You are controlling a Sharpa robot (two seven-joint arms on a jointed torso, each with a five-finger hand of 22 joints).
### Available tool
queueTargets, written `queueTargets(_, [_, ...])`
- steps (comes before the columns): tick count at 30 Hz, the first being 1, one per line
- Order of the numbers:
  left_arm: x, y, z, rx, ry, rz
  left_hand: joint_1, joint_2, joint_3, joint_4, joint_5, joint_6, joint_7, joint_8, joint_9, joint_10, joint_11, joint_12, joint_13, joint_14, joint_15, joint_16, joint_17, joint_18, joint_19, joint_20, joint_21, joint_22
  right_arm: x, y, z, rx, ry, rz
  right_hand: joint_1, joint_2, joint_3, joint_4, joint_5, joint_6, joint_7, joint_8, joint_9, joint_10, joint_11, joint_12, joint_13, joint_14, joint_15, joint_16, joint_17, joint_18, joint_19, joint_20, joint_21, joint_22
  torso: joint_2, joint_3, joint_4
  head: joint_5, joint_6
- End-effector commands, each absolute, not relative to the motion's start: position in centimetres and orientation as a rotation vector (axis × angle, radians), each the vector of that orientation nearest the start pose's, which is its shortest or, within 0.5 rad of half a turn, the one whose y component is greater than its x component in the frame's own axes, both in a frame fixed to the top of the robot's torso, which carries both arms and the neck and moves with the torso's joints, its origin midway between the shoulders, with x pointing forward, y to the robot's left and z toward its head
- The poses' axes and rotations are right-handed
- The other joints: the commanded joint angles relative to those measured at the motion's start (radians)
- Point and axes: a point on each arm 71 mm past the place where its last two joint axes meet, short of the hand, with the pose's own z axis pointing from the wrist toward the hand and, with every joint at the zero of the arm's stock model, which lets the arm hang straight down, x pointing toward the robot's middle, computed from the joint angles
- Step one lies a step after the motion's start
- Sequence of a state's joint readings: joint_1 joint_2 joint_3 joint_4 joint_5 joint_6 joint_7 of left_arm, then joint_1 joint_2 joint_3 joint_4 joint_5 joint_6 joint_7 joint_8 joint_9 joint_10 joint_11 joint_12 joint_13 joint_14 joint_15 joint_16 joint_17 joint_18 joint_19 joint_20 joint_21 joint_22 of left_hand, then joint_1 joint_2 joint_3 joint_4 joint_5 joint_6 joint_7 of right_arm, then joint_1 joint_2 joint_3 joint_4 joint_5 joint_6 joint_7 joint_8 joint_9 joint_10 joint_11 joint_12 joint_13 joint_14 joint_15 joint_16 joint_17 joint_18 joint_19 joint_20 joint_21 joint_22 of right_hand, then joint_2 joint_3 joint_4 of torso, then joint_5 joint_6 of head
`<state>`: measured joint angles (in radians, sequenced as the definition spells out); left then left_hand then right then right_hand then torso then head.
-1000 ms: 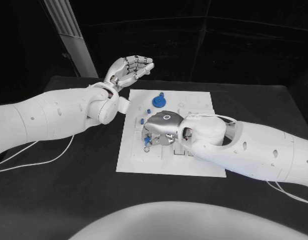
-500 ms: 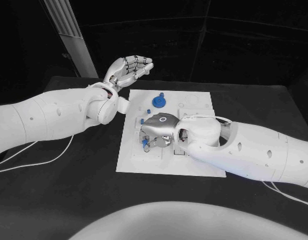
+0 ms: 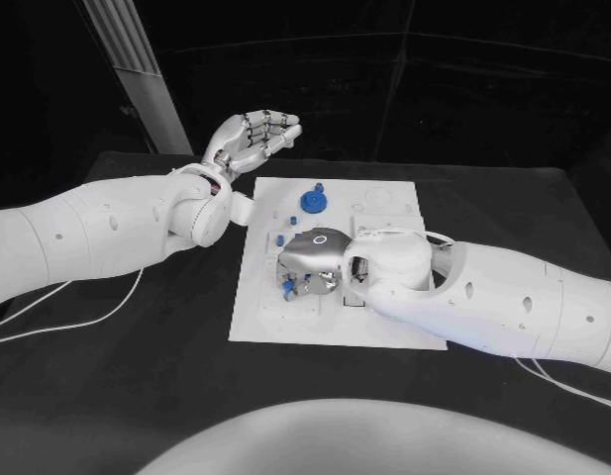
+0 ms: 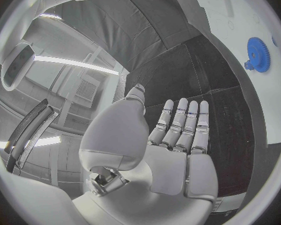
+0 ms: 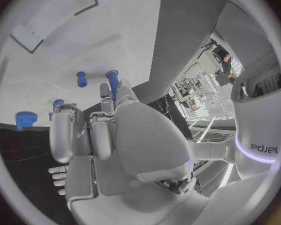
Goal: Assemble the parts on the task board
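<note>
The right hand (image 3: 314, 259) has crept a little further left over the task board (image 3: 391, 198), fingers curled over small blue pegs (image 5: 112, 77), grip uncertain, seemingly seating one, while the open left hand (image 3: 253, 137) stays raised and the blue gear (image 3: 314, 203) lies beyond.

Robotics lab, black table (image 3: 134, 376), ceiling strip lights (image 4: 78, 65)

Black table (image 3: 134, 396), dark panelled wall (image 3: 462, 89) behind, pale ribbed pillar (image 3: 137, 69) at left
</note>
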<state>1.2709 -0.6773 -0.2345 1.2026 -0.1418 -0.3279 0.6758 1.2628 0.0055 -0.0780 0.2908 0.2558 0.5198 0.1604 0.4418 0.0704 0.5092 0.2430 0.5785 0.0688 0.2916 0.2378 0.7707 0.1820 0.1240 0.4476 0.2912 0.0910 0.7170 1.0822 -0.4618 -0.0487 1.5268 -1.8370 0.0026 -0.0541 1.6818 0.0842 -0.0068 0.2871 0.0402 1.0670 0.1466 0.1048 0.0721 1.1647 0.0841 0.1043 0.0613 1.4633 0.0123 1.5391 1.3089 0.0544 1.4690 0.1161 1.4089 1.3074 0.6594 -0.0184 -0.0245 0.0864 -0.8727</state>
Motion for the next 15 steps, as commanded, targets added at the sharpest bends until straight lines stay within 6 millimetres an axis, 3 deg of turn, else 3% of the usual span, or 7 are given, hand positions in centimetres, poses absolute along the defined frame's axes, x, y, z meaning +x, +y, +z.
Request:
queueTargets(1, [52.66,21.97,-18.84,-0.594,1.150,-1.538,-0.002,0.008,-0.006,0.002,0.004,-0.007,0.120,0.007,-0.002,-0.007,0.000,0.004,-0.001,-0.004,0.000,0.004,-0.001,-0.017,0.003,0.000,-0.006,-0.001,40.67,-0.11,-23.90,-0.884,1.761,0.826,0.000,0.004,-0.002,0.003,0.006,0.001,0.004,0.004,0.001,-0.001,0.007,-0.003,-0.001,0.090,0.002,0.005,0.170,-0.013,0.031,-0.001,-0.005,0.178,0.001,-0.0004,0.0002,-0.001,0.000])
queueTargets(15, [52.68,21.92,-18.84,-0.594,1.151,-1.539,-0.002,0.008,-0.006,0.002,0.004,-0.007,0.120,0.007,-0.002,-0.007,0.000,0.004,-0.001,-0.004,0.000,0.004,-0.001,-0.017,0.003,0.000,-0.006,-0.001,40.67,-0.05,-24.09,-0.888,1.770,0.822,0.000,0.005,-0.003,0.002,0.006,-0.002,0.005,0.001,0.000,-0.003,0.008,-0.008,-0.001,0.090,0.003,0.005,0.170,-0.013,0.030,0.000,-0.007,0.177,-0.001,0.0000,0.0008,-0.002,0.000])
